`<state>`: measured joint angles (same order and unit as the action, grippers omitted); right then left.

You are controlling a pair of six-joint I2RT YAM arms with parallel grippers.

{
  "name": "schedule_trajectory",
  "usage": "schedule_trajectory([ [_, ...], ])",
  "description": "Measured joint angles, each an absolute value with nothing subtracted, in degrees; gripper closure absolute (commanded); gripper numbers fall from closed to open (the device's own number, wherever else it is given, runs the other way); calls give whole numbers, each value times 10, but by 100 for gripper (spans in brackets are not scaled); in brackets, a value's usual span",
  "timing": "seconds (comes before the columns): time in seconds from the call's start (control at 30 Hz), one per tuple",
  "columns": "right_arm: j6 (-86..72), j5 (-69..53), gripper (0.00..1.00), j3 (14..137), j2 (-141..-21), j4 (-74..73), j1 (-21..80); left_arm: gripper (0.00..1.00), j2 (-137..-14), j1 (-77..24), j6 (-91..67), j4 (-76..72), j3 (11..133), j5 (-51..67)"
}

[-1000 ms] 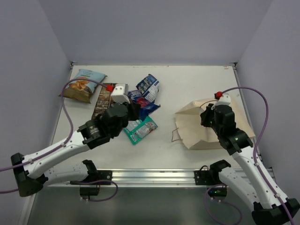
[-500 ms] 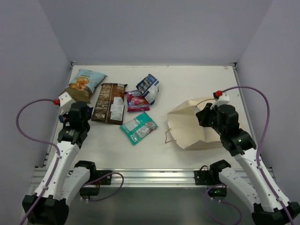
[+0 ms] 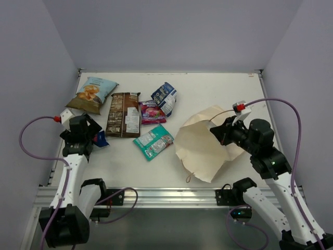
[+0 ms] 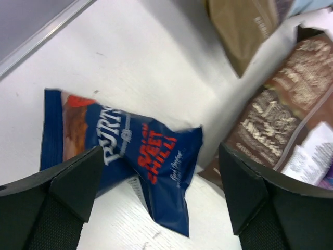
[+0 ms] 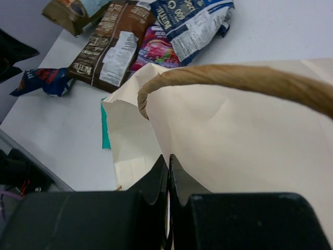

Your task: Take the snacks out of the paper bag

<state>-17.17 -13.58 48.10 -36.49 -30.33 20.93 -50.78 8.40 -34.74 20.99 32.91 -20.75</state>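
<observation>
My left gripper [image 3: 92, 136] [image 4: 161, 190] stands open at the table's left edge. A dark blue packet [image 4: 130, 153] [image 3: 101, 139] lies crumpled on the table under the gap between its fingers. The other snacks lie in a group: the chip bag [image 3: 93, 94], the long dark brown packet [image 3: 124, 114], the magenta one [image 3: 152, 112], the blue-and-white one [image 3: 165, 97] and the teal-green one [image 3: 153, 141]. My right gripper [image 5: 169, 165] [image 3: 218, 133] is shut on an edge of the paper bag [image 5: 234, 140] [image 3: 203, 148], which hangs tilted with its mouth low and to the left.
The bag's cord handle [image 5: 234, 80] arches across the right wrist view. A metal rail [image 3: 166, 195] runs along the table's near edge. Grey walls close the table in on three sides.
My left arm has swung from the snack pile to the left edge and its jaws have opened, leaving the blue packet on the table. The right gripper has lifted and tipped the bag leftward.
</observation>
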Motion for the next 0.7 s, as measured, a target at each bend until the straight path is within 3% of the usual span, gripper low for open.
schedule_trajectory([
  [0.33, -109, -267, 100, 491, -361, -312, 209, 0, -406, 73, -278, 232, 376, -123],
  [0.7, -160, -279, 100, 649, -463, -339, 209, 0, -436, 24, -208, 289, 497, -23],
])
